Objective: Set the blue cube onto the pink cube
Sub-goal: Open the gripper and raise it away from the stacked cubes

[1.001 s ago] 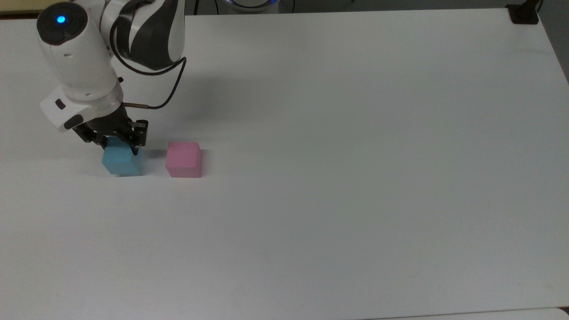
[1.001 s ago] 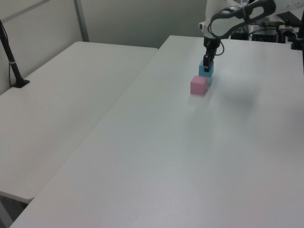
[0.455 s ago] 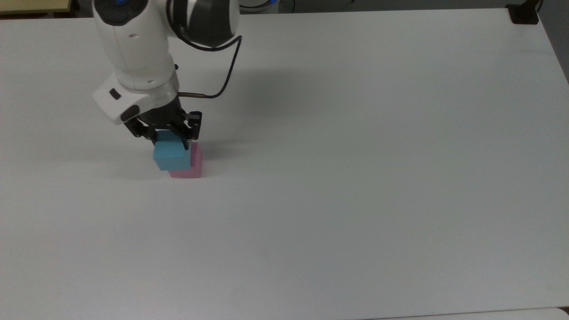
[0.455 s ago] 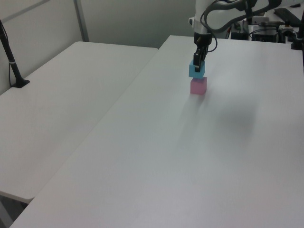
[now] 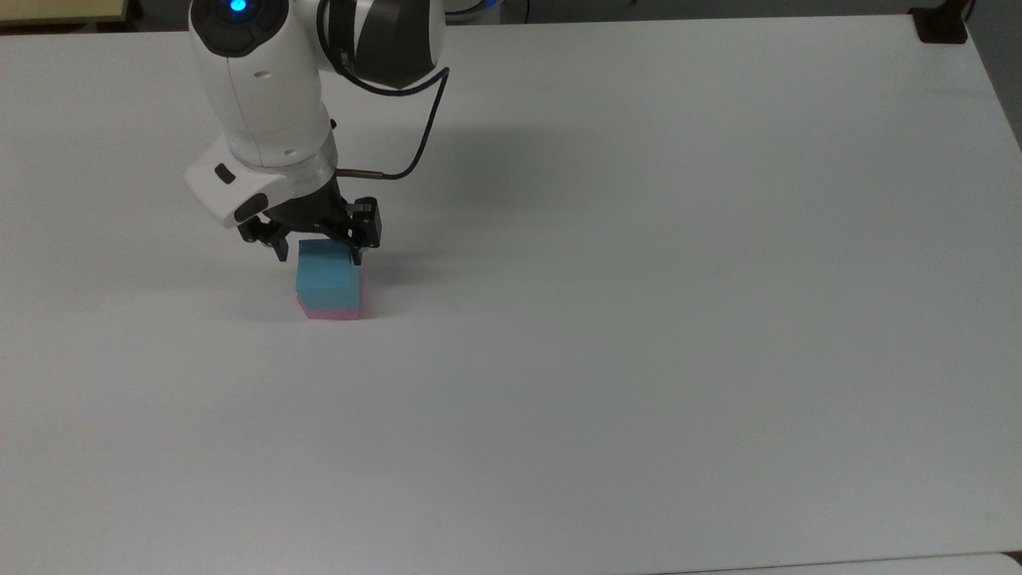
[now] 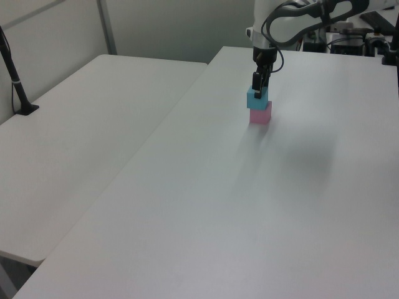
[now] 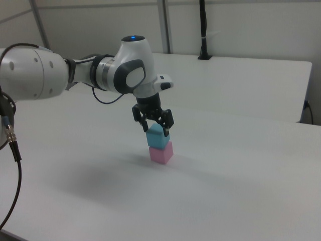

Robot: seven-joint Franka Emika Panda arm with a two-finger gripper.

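Now the blue cube (image 5: 327, 277) sits on top of the pink cube (image 7: 161, 152). Right above it, the gripper (image 5: 317, 248) has let go, with a finger on each side.

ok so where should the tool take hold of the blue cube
By its two opposite upright side faces, high up, coming straight down from above: the blue cube sits flat on the pink cube, its sides plain and parallel. The tool hangs open over it.

Blue cube (image 5: 327, 277) atop pink cube (image 5: 335, 314), open-fingered tool (image 5: 318, 254) astride
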